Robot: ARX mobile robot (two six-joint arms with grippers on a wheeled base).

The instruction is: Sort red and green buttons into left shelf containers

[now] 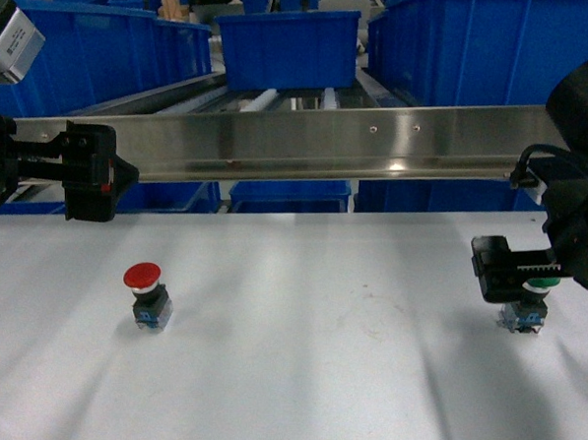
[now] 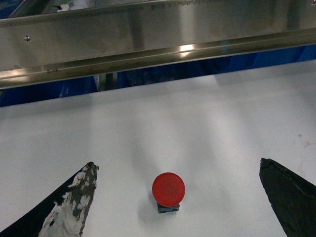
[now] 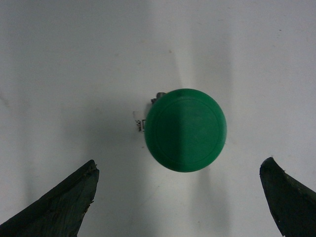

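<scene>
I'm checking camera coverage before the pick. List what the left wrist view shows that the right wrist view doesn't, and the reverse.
Only the left wrist view shows the red button, sitting small and farther off on the table, with the shelf's steel rail and blue bins behind. Only the right wrist view shows the green button, large and close, its cap seen from above. Both share the white table and two dark fingers spread wide either side of a button, touching nothing.

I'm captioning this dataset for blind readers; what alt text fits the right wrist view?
A green-capped mushroom push button stands upright on a flat white table, seen from straight above. The right gripper is open, its two dark fingertips at the lower corners, wide apart and not touching the button.
</scene>
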